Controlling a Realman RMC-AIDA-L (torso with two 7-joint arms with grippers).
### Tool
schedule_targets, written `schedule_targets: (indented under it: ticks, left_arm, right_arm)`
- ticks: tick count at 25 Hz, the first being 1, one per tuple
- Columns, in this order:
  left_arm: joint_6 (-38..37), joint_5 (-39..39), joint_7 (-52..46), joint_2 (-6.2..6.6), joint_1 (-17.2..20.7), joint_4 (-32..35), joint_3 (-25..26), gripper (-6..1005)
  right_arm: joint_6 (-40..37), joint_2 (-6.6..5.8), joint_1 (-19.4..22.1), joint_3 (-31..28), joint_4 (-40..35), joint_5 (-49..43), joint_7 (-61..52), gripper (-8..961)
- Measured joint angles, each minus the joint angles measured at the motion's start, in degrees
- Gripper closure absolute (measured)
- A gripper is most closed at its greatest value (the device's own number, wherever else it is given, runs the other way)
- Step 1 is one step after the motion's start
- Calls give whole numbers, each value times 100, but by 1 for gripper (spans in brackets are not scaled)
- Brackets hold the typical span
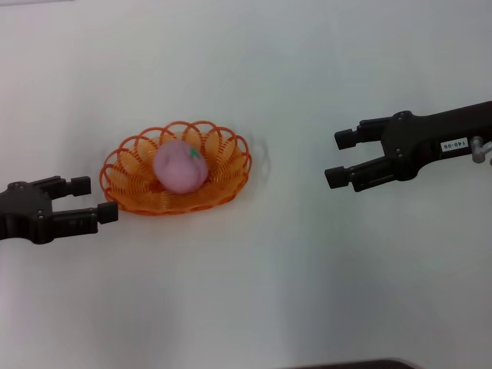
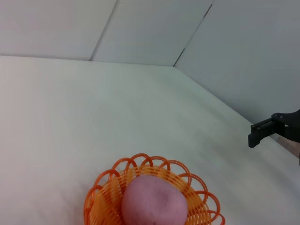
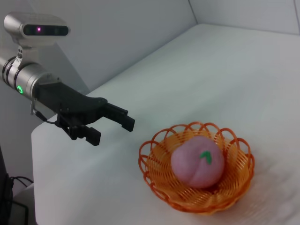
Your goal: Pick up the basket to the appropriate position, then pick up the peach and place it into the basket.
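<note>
The orange wire basket point(image 1: 135, 165) sits on the white table, left of centre. The pink peach point(image 1: 180, 167) lies inside it, its green mark facing up and right. The left wrist view shows the basket point(image 2: 101, 197) with the peach point(image 2: 153, 202), and so does the right wrist view: basket point(image 3: 154, 168), peach point(image 3: 196, 162). My left gripper point(image 1: 92, 198) is open and empty, just left of the basket's rim, apart from it; it also shows in the right wrist view point(image 3: 112, 129). My right gripper point(image 1: 339, 158) is open and empty, well right of the basket.
The white table point(image 1: 254, 292) ends at a front-left edge and corner in the right wrist view point(image 3: 42, 140). Pale walls meet behind the table in the left wrist view point(image 2: 187, 42). A dark shape point(image 1: 361, 364) shows at the bottom edge of the head view.
</note>
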State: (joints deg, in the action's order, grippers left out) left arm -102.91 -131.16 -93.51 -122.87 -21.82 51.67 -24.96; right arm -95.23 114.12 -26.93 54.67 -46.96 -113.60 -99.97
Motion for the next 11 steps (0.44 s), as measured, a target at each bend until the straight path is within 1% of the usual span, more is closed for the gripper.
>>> schedule_targets:
  ticks: [11]
  left_arm:
    - [0, 0, 0, 0, -6, -21, 0, 99]
  right_arm:
    - [9, 13, -37, -45, 5, -4, -3, -4]
